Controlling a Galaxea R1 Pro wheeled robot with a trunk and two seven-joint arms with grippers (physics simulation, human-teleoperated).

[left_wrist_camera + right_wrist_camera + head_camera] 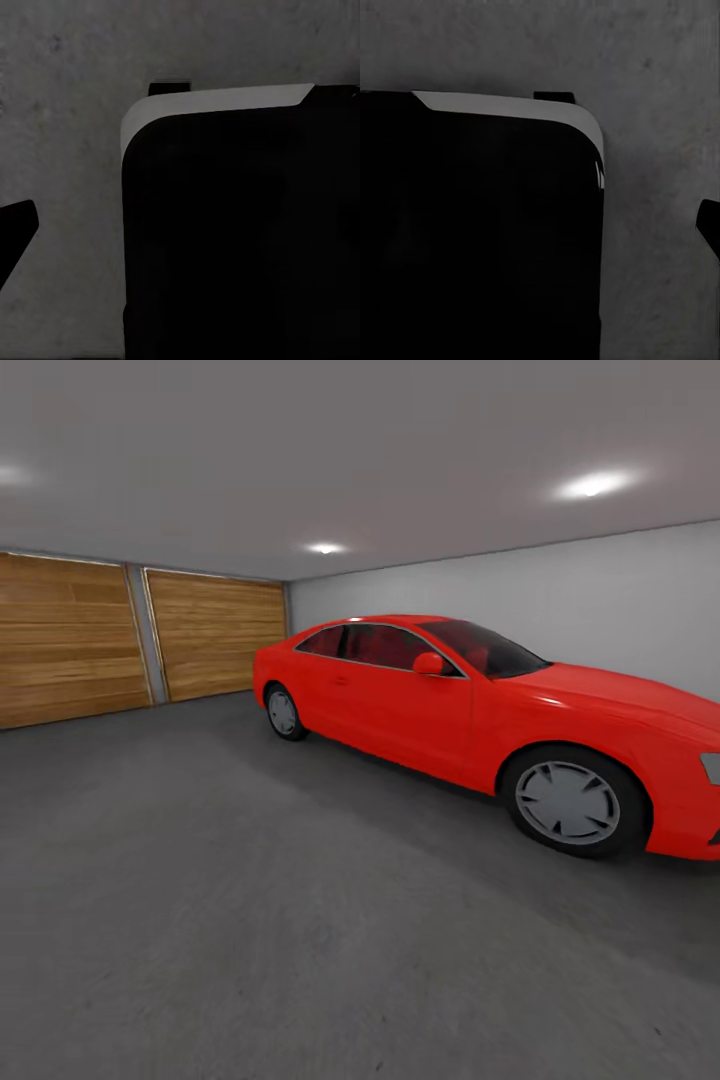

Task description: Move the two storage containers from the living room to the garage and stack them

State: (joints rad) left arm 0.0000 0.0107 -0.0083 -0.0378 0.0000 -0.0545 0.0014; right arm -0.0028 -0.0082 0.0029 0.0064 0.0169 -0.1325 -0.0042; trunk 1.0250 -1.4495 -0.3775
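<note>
Garage floor (pixel 250 920), red car (pixel 480 710) at right

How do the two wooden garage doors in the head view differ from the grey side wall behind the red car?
The garage doors are warm brown horizontal planks, two panels split by a grey post; the side wall is one plain pale grey surface. The doors have nothing in front of them, while the red car stands along the wall. Both rise from the dark grey floor.

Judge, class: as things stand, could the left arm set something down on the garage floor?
Probably yes. The left wrist view looks onto bare grey concrete floor beside the robot's dark base, and the head view shows open floor; the red car stands off to the right.
</note>
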